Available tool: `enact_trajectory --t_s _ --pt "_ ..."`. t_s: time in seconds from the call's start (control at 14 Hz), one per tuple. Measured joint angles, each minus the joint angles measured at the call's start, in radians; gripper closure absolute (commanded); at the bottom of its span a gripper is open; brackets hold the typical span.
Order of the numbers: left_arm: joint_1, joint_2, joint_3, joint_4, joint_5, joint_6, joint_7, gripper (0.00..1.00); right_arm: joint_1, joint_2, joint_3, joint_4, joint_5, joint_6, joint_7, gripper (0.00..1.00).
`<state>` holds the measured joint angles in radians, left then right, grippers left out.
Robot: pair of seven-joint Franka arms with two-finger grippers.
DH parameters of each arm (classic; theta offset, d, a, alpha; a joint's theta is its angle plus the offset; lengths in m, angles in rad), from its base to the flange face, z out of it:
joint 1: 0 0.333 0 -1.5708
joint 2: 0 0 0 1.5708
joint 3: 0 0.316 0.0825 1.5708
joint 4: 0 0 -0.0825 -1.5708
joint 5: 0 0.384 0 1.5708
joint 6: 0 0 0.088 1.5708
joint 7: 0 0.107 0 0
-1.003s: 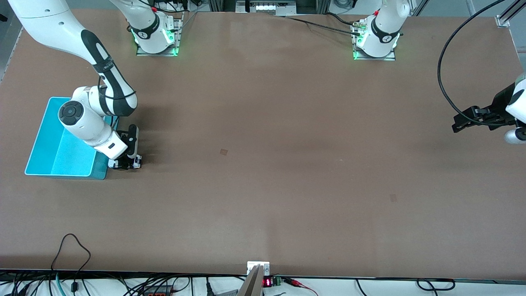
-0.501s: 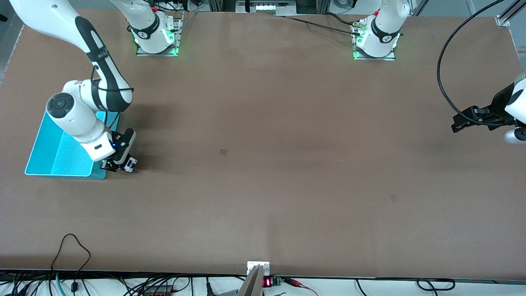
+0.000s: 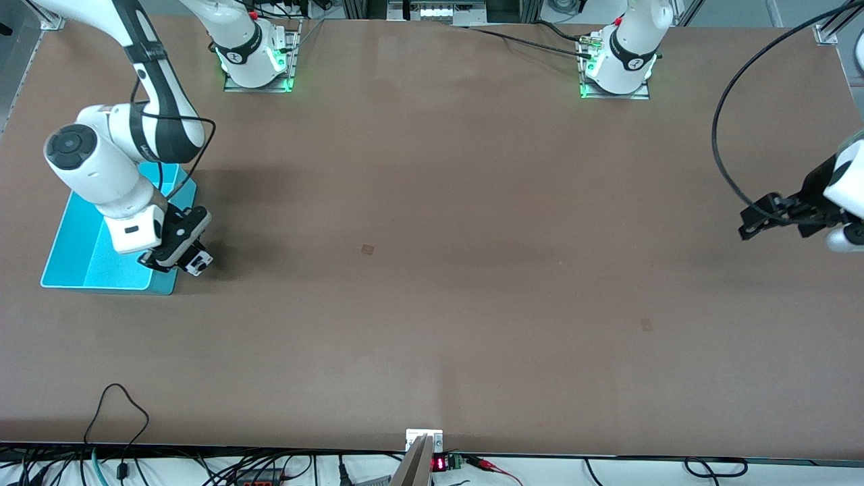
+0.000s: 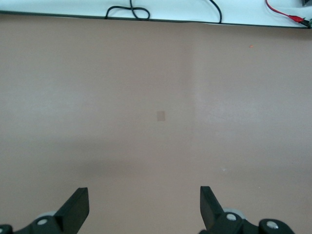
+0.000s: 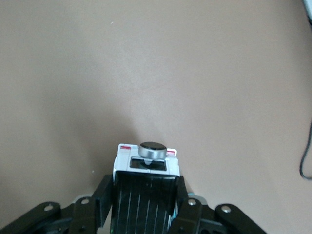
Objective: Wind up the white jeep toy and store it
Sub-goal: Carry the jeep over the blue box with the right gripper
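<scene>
White jeep toy (image 5: 146, 187) clamped in right gripper (image 3: 177, 258), seemingly above cyan bin's (image 3: 81, 260) rim; left gripper (image 4: 144, 209) wide.

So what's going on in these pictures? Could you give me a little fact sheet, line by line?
Right gripper: shut on the white jeep toy, up over the edge of the cyan bin
Toy: not yet in the bin
Bin: at the right arm's end of the table; nothing seen inside it
Left gripper: open, holding nothing, waiting over bare table at the left arm's end
</scene>
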<state>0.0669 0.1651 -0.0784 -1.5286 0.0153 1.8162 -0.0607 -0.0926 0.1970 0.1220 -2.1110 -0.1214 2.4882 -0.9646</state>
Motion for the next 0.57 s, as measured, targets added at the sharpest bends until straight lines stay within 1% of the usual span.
enact_trajectory --t_s 0.14,0.29,0.57 --pt "-0.011 0.002 -0.004 0.000 0.000 -0.025 -0.001 0.00 -0.015 -0.037 -0.002 0.011 0.001 -0.057 0.069 1.00" --pt "-0.012 -0.003 -0.003 0.001 0.000 -0.064 -0.001 0.00 -0.052 -0.068 -0.008 0.012 0.002 -0.109 0.163 1.00" --pt "-0.011 -0.028 -0.001 0.003 0.000 -0.106 -0.001 0.00 -0.078 -0.086 -0.040 0.011 0.003 -0.239 0.490 1.00"
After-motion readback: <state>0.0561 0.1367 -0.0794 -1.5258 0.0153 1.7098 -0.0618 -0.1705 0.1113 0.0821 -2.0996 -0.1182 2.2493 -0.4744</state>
